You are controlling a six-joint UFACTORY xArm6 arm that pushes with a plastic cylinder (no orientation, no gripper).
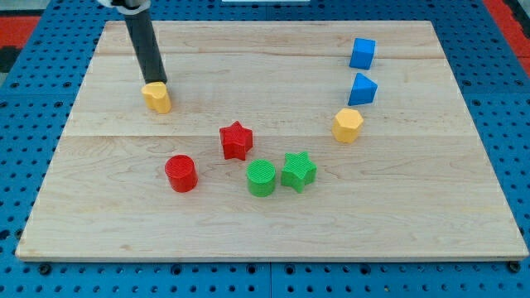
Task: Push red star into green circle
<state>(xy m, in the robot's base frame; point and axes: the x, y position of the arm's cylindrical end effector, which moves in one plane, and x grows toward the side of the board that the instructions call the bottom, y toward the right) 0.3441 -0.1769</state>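
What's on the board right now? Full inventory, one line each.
red star: 1, red, centre of the board, apart from the green circle
green circle: 1, green, below-right of the star
green star: 1, green, just right of the green circle
red cylinder: 1, red, left of the green circle
yellow block: 1, yellow, upper left
yellow hexagon: 1, yellow, right of centre
blue cube: 1, blue, upper right
blue wedge: 1, blue, below the cube
wooden board: 1, light wood
my tip: 1, dark rod, at the yellow block's top edge

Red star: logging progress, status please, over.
My tip touching yellow block, view's upper left. Red star close to green circle, not touching. Nothing between them.
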